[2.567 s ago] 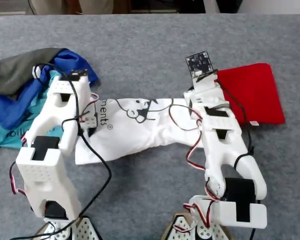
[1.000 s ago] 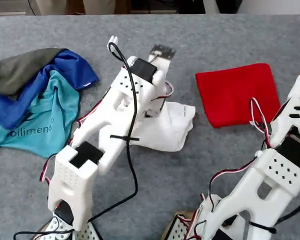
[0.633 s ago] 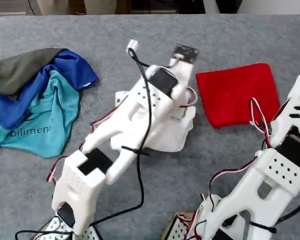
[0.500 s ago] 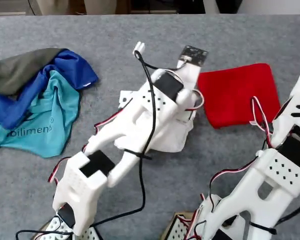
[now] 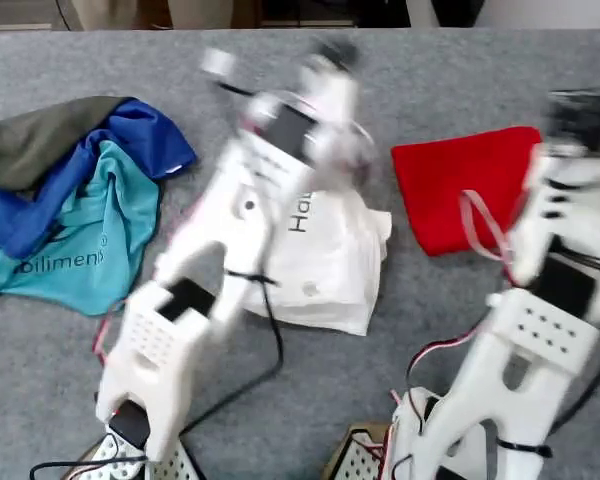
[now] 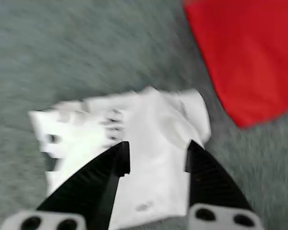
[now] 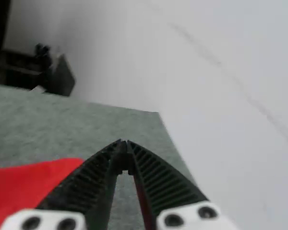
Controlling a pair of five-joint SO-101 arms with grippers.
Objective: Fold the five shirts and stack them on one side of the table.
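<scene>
White shirt point(image 5: 325, 265) is lying folded on the desk point(image 5: 480, 70), just left of the red shirt point(image 5: 460, 195). Left fingers point(image 6: 110, 167) are standing open, right fingers point(image 7: 149, 172) closed empty; I am aiming to pinch all layers.

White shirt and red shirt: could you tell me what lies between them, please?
Only a bare strip of grey table lies between the white shirt and the red shirt, as the high view shows.
</scene>
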